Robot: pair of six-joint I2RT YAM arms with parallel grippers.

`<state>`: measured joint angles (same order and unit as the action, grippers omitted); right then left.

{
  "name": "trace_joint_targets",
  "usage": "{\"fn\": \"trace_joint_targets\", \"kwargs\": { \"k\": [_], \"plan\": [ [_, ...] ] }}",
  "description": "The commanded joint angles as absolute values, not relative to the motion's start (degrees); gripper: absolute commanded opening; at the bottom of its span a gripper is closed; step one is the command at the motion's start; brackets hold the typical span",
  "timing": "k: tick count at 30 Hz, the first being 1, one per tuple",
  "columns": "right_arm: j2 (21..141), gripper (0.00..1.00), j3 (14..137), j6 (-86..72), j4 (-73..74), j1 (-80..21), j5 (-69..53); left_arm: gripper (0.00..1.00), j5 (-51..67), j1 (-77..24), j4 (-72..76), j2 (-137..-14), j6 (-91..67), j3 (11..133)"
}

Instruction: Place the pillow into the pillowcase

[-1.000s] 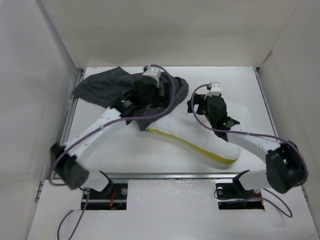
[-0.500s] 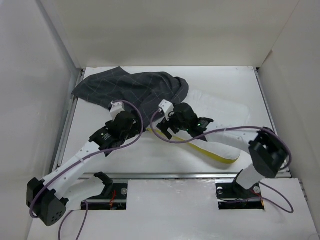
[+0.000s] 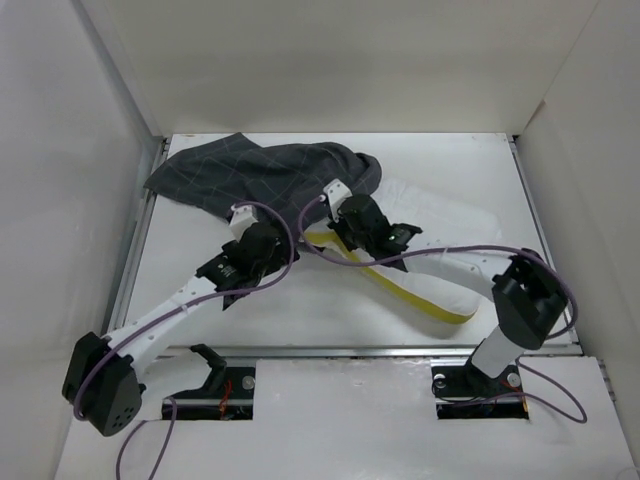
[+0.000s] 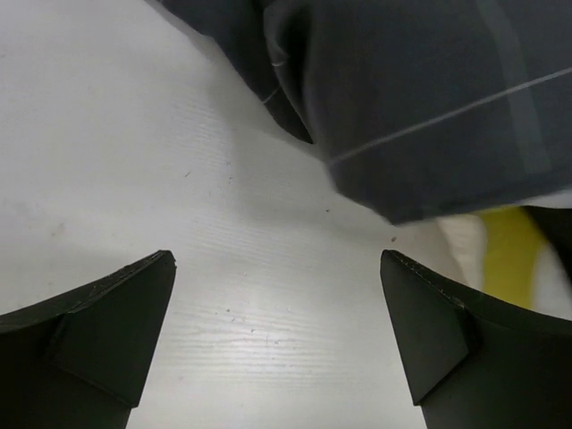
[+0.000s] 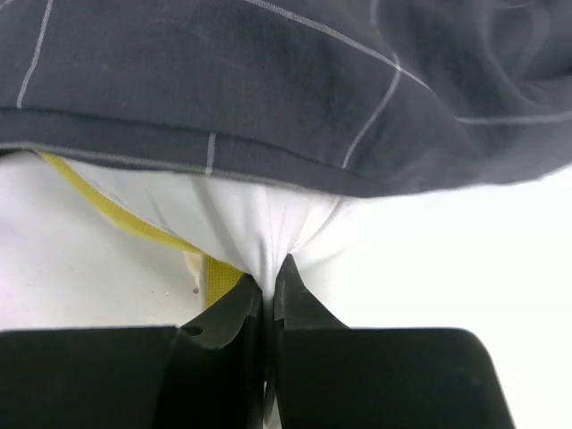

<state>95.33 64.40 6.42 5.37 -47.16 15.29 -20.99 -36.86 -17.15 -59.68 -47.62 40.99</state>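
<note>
The dark grey checked pillowcase (image 3: 260, 180) lies crumpled at the back left of the table. The white pillow (image 3: 430, 270) with a yellow seam runs from under the pillowcase's edge toward the front right. My right gripper (image 3: 338, 228) is shut on a fold of the pillow's white cloth (image 5: 259, 214), just below the pillowcase's hem (image 5: 223, 80). In the right wrist view the right gripper (image 5: 268, 268) pinches that fold tight, and the yellow seam (image 5: 107, 210) runs to its left. My left gripper (image 4: 277, 259) stands open over bare table, with the pillowcase (image 4: 420, 98) just beyond it. The pillow's yellow edge (image 4: 509, 250) shows at its right.
White walls enclose the table (image 3: 300, 310) on the left, back and right. A metal rail (image 3: 330, 351) runs along the front edge, with both arm bases in front of it. Purple cables loop off both wrists.
Both arms came down from the back of the table to the pillowcase's near edge. The right gripper went from open to shut on the pillow's cloth. The left gripper stayed open.
</note>
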Motion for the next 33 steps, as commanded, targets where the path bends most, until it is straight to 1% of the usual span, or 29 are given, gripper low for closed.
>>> {"fn": "trace_joint_targets", "kwargs": {
  "k": [1,4,6,9,12,18,21,22,23,26,27,28,29,30,31,32,33],
  "plan": [
    [87.1,0.0,68.7,2.6,4.4,-44.7,15.0,1.0,-19.4,-36.7,-5.8,-62.1,-43.7,39.1],
    [87.4,0.0,71.4,2.0,7.2,-44.7,15.0,1.0,-19.4,-36.1,2.3,-67.9,-40.1,39.1],
    [88.3,0.0,72.5,2.0,8.4,-44.1,15.0,1.0,-21.6,-36.1,4.5,-70.7,-40.1,40.8],
    [90.1,0.0,73.7,1.4,9.6,-44.1,15.0,1.0,-21.6,-35.6,6.6,-75.0,-37.5,44.6],
    [91.6,0.0,76.4,0.8,10.6,-43.6,15.6,1.0,-18.3,-35.6,10.3,-77.7,-35.3,46.7],
    [93.4,0.0,79.5,-1.2,13.3,-42.5,16.3,1.0,-13.7,-35.6,10.9,-78.2,-33.9,46.8],
    [94.0,0.0,80.2,-1.9,13.3,-41.3,14.1,0.99,-15.5,-36.1,12.9,-76.3,-33.9,43.9],
    [94.0,0.0,79.5,-1.9,12.6,-41.3,14.1,0.96,-18.3,-36.1,12.9,-76.3,-34.6,43.9],
    [93.4,0.0,79.5,-1.9,12.6,-41.3,13.2,0.91,-19.1,-36.1,12.9,-77.3,-34.6,45.0],
    [93.4,0.0,79.5,-1.9,12.0,-41.3,13.2,0.82,-21.0,-35.6,11.7,-80.8,-33.5,49.5],
    [93.4,0.0,79.5,-1.9,12.0,-41.3,12.6,0.77,-21.0,-35.6,11.2,-81.8,-33.0,50.9],
    [93.4,0.0,79.0,-1.9,12.0,-41.3,12.6,0.59,-21.0,-35.6,10.6,-83.0,-33.0,52.4],
    [93.4,0.0,79.0,-1.9,12.0,-41.3,12.6,0.46,-21.5,-35.6,9.6,-84.2,-32.4,54.0],
    [93.9,0.0,79.0,-2.5,12.0,-41.3,12.6,0.29,-21.5,-35.6,8.5,-86.3,-32.4,57.3],
    [94.0,0.0,79.0,-3.3,12.0,-41.3,13.9,0.09,-21.5,-35.6,4.6,-87.2,-32.4,59.1],
    [94.5,0.0,79.6,-4.4,12.0,-41.3,14.8,0.0,-22.3,-35.6,2.3,-87.9,-32.4,60.8],
    [95.5,0.0,80.2,-7.4,12.0,-41.3,15.7,0.0,-22.9,-35.6,0.9,-87.9,-31.9,61.7]
  ]
}}
